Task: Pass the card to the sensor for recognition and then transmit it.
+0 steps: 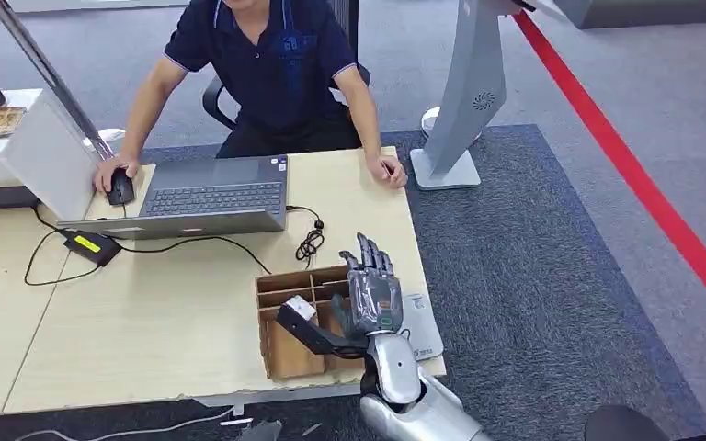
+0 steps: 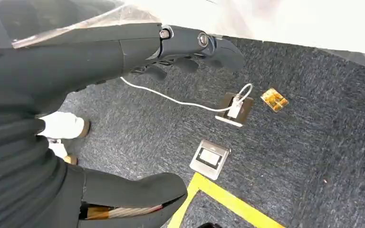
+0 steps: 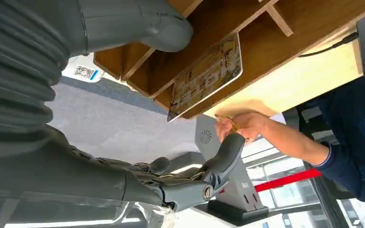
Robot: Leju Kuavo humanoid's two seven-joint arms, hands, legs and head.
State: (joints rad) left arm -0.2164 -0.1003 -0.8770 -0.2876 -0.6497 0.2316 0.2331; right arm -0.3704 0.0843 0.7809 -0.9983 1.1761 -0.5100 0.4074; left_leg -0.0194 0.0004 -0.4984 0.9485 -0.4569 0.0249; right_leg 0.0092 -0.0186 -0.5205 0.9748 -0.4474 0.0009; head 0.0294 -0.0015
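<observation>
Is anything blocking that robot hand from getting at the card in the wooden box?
Nothing visible does. The right hand hovers over the wooden divider box, fingers spread, and the card stands exposed in a slot between thumb and fingers. The slot's thin wooden partitions flank the card closely, which may make gripping tight.
</observation>
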